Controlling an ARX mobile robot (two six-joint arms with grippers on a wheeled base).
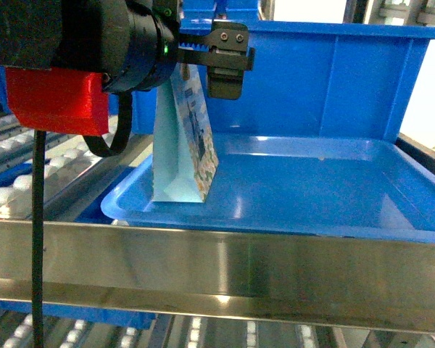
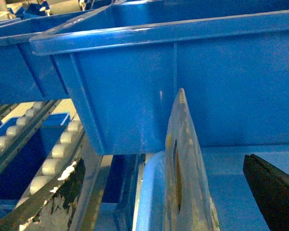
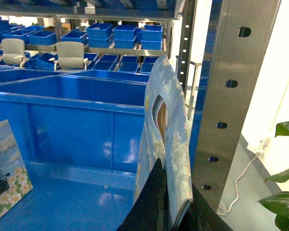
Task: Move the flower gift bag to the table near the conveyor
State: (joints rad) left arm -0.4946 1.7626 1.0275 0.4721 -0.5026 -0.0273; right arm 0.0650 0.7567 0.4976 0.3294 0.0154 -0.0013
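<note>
a steel roller conveyor [image 1: 29, 174] carries blue bins. the flower gift bag [image 1: 188, 145] stands in a shallow blue tray [image 1: 333, 196]; the left pincer [image 1: 214, 61] straddles its top, open. right pincer [image 3: 176, 211] grips another bag [image 3: 166, 139]. no counter visible, so the move looks barely begun.

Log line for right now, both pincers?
left pincer open astride standing flower gift bag in blue tray | right pincer shut on second flower gift bag
</note>
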